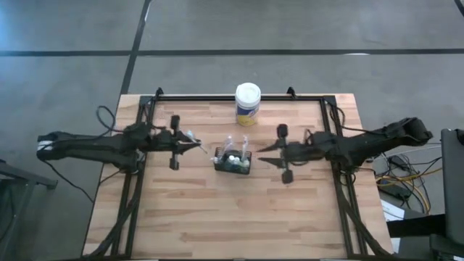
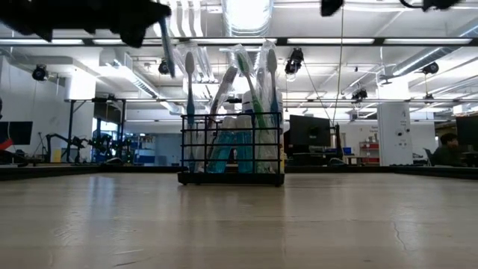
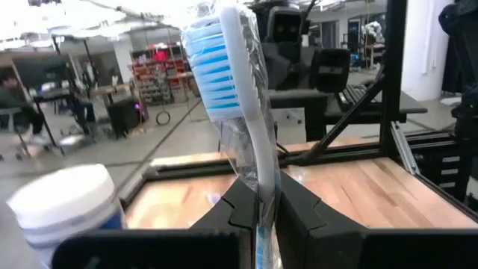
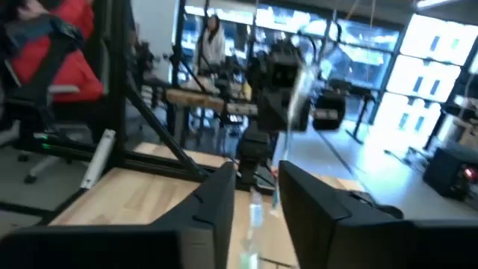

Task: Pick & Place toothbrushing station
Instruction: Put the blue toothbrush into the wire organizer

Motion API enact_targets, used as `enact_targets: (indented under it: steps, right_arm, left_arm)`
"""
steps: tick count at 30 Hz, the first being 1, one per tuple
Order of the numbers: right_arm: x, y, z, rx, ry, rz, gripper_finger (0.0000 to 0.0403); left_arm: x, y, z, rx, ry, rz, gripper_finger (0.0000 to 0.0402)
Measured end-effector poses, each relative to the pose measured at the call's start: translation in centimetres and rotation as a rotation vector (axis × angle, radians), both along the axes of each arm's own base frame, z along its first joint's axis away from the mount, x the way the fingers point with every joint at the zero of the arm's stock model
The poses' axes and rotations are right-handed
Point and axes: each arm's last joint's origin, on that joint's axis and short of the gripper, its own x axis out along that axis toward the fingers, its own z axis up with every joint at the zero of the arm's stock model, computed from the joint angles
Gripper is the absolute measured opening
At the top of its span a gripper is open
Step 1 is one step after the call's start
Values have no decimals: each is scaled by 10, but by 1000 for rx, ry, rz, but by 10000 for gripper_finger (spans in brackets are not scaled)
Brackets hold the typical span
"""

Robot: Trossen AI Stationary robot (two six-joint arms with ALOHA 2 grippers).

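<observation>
Pinching 1 blue toothbrush (image 3: 237, 112), left claw (image 3: 258, 213) hangs beside 1 caddy (image 1: 233, 162); right claw (image 1: 262, 153) spread.

Canister (image 1: 247, 104) label: yellow, its print too small to read.
Caddy (image 1: 233, 161) and toothbrushes: no legible text.
Room signs and screens: nothing readable.

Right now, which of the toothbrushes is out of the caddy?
The wrapped blue-bristled toothbrush, shut in the left gripper above the table; the others stand upright in the black wire caddy.
</observation>
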Motion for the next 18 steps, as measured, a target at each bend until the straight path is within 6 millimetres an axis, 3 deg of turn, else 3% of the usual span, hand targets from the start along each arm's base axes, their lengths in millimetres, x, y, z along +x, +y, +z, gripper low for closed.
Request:
enact_targets:
  steps: [4, 8, 12, 18]
  right_arm:
    - [-23, -3, -25, 4, -51, 2, 57]
    - [-38, -6, -38, 7, -104, 1, 15]
    - [-47, -7, -52, 20, -95, 0, 10]
    - [-53, -8, -67, 35, -90, 2, 8]
  left_arm:
    - [17, 3, -21, -23, -2, 7, 25]
    - [31, 7, -28, -24, 1, 22, 25]
    - [48, 10, -37, -20, 80, 32, 25]
    - [59, 9, -25, -25, 43, -46, 25]
